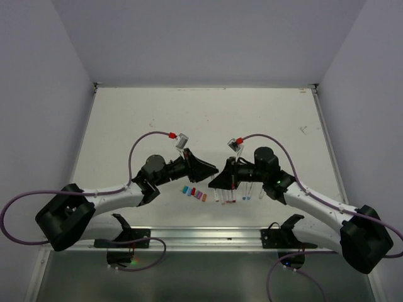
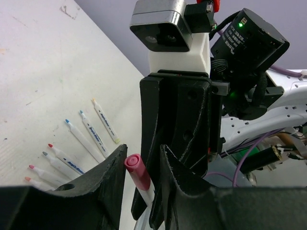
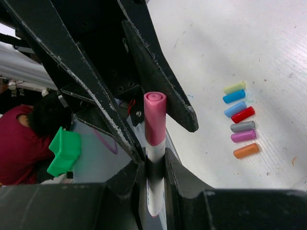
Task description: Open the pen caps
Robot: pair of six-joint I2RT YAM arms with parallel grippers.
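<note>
Seven loose caps (image 3: 242, 127) and their bare pens (image 2: 85, 142) lie on the worktop (image 3: 240, 48), while one pen (image 3: 154, 182), clamped in the right fingers (image 3: 122, 189), wears its pink cap (image 3: 154, 117), which the half-open left fingers (image 3: 168, 91) straddle without clearly gripping.

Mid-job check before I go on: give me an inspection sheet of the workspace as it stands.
Surface: white table, scuffed.
Job's things: seven loose caps in a row; uncapped pens in a row; one capped pen held, pink cap on.
Clutter: nothing seen.
Grippers: right gripper shut on the capped pen's barrel; left gripper open, jaws either side of the pink cap.
Cables: purple cables loop off both wrists, clear of the pens.
Surroundings: pale walls; person in maroon top, seen by right wrist camera.
</note>
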